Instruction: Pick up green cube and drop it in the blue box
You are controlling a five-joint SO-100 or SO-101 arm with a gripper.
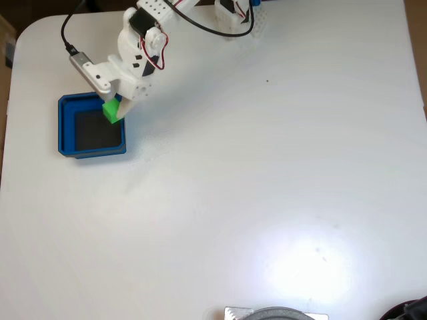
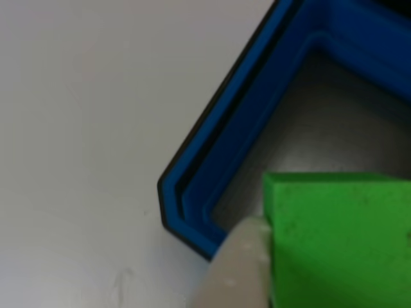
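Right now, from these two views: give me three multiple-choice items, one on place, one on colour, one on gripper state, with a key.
1. Where is the green cube?
A. over the blue box's upper right corner
B. on the bare table at centre
C. at the table's bottom edge

2. What colour is the box floor?
A. white
B. dark
C. green

3. What is the gripper doing?
A. open, empty
B. shut on the cube
C. pressing the tabletop

Key: 1 A, the fixed view shows the cube overlapping that corner; 2 B, both views show a dark floor inside blue walls; 3 B, a finger lies against the cube.
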